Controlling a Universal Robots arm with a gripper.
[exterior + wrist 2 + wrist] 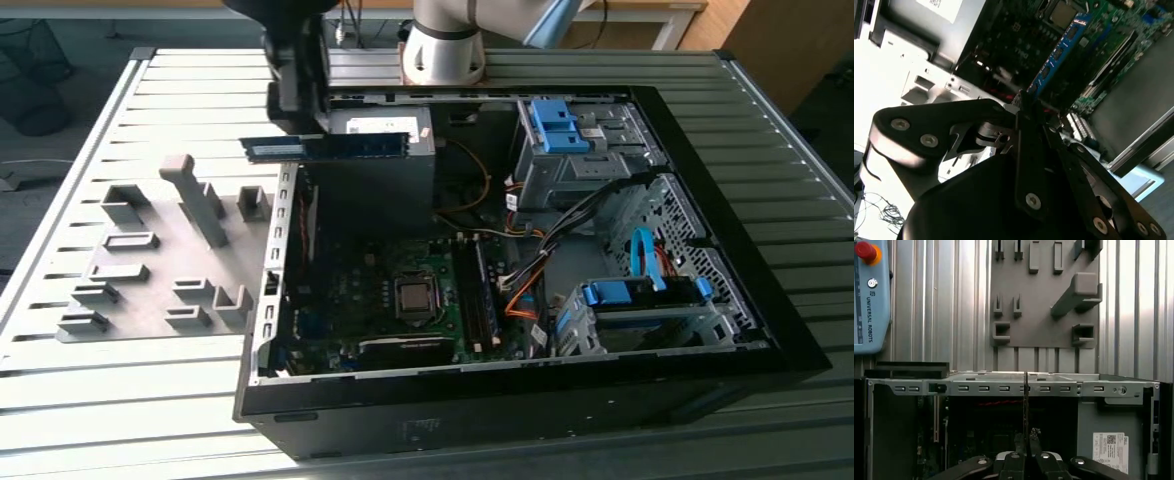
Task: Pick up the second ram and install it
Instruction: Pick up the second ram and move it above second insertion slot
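Observation:
The second ram (334,147), a long thin blue-green stick, hangs level in the air above the rear corner of the open computer case (747,300), on the exterior view's left. My gripper (299,138) is shut on it near the middle. In the second wrist view the ram (1059,52) reaches out from the gripper (1021,102) over the motherboard (1104,30). In the first wrist view it (1026,400) shows edge-on as a thin dark line between the fingers (1019,442), above the case wall. The memory slots (475,292) lie lower in the case, beside the processor socket (415,296).
A grey fixture plate (160,265) with raised holders lies on the slatted table, on the exterior view's left of the case. Inside the case are the power supply (380,122), blue drive cages (561,125) and cables (527,285). A teach pendant (871,295) lies on the table.

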